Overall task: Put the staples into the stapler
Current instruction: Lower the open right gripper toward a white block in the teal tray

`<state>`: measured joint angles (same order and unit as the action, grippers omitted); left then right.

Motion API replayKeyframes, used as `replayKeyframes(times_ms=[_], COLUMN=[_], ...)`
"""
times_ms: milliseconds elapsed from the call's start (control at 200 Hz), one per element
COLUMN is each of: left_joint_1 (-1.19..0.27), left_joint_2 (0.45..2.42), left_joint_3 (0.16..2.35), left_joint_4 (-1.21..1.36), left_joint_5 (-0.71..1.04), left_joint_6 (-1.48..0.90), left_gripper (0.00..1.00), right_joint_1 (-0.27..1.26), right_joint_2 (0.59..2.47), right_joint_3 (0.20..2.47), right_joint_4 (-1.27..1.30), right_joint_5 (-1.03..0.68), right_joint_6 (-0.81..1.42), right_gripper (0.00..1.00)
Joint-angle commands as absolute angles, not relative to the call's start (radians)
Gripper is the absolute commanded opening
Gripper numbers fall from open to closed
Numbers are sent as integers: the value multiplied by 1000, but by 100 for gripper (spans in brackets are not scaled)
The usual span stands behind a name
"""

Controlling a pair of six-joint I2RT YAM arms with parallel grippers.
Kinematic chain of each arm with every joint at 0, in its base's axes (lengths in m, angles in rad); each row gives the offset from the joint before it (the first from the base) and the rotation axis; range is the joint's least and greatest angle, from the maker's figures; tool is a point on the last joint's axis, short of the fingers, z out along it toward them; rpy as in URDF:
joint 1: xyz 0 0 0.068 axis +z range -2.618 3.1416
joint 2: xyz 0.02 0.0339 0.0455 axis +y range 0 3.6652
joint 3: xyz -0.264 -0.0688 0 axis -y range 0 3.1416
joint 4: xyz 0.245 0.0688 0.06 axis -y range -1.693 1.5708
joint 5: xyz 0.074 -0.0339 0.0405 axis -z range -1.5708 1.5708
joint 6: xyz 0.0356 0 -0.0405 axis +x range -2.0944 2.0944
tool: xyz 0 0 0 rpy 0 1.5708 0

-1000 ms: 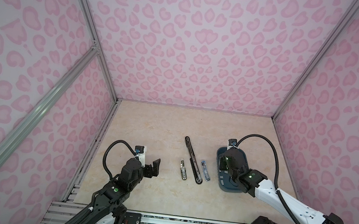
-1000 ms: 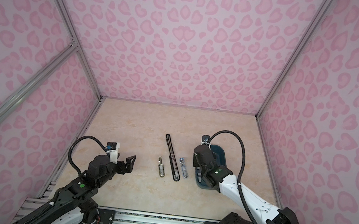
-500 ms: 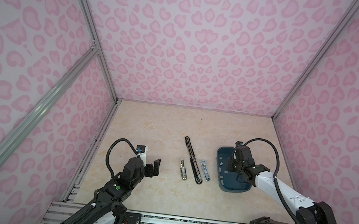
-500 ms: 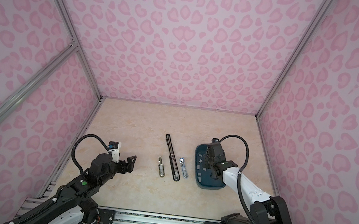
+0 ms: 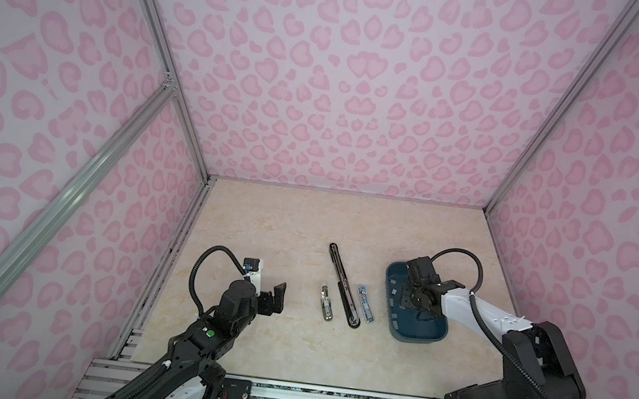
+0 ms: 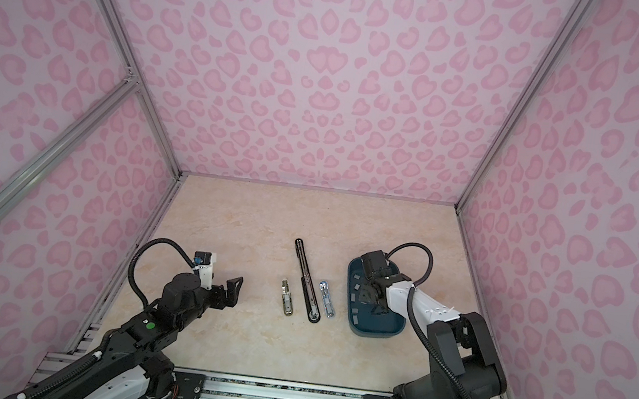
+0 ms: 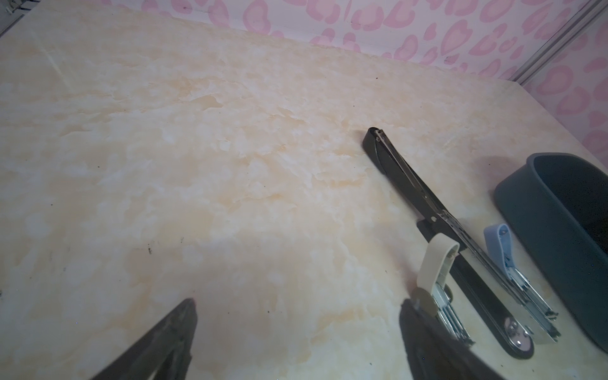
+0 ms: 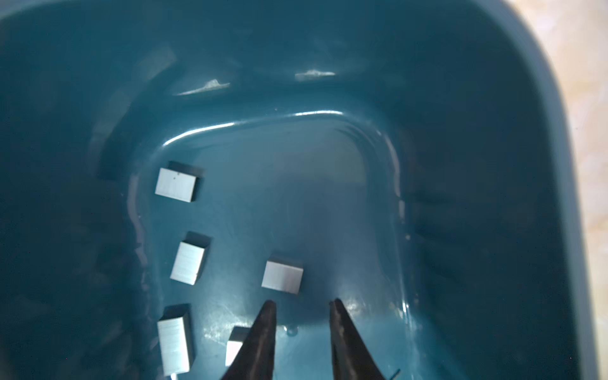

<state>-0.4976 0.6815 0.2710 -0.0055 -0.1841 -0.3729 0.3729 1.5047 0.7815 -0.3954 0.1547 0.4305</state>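
Now three staplers (image 5: 343, 285) lie beside a tray (image 5: 417, 333) showing five staples (image 8: 282, 276); left pincer (image 7: 297, 302) gapes wide, right pincer (image 8: 302, 301) narrowly, empty.

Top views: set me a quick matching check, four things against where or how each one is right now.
Things:
1. cream stapler
2. blue stapler
3. staples
4. left gripper

Places or states:
a. lying in the teal tray
b. open, empty, over the table
c. between the black stapler and the tray
d. left of the black stapler in both top views

Pairs: 1-d, 2-c, 3-a, 4-b.
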Motion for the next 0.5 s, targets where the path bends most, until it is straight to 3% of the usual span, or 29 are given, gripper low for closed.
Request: replayKeyframes(times_ms=[0,495], left_joint_1=[-497,-498], left_joint_2=[682,674], left_joint_3=[285,282], left_joint_4=[18,17], left_joint_5=[-193,-195], left_joint_6=[-368,-370], left_gripper=[97,97], right_joint_1=[373,374], right_joint_2=[1519,1615], right_joint_3=[787,835], right_joint_4=[-425,-423], right_joint_5=[167,152], right_joint_6=[443,428], right_gripper=[31,31])
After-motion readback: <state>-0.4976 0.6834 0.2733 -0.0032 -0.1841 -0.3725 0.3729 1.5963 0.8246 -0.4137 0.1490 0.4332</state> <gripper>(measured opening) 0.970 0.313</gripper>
